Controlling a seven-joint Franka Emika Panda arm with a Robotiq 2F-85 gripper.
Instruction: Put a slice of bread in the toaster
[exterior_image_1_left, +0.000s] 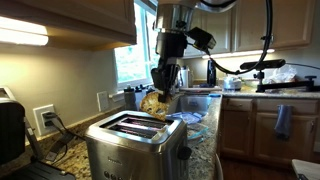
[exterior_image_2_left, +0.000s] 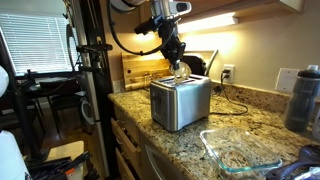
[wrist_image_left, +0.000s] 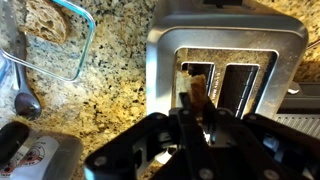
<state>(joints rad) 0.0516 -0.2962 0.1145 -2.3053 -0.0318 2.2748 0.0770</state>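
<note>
End effector (wrist_image_left: 198, 110) pinches the slice of bread (wrist_image_left: 197, 88) above the toaster (wrist_image_left: 225, 45); any misalignment, and it catches the slot's rim.

The speckled granite counter (exterior_image_2_left: 250, 112) carries the toaster (exterior_image_2_left: 180, 102) near its edge. A glass dish (exterior_image_2_left: 240, 152) sits beside it, with a spoon (wrist_image_left: 26, 101) close by.

In an exterior view we sit close and low, looking up past the toaster (exterior_image_1_left: 135, 145) to the claw (exterior_image_1_left: 165, 80). In an exterior view we stand farther back, the toaster (exterior_image_2_left: 180, 102) below the claw (exterior_image_2_left: 178, 68). The wrist view looks down past the claw (wrist_image_left: 197, 110) into it. All share the toaster.
</note>
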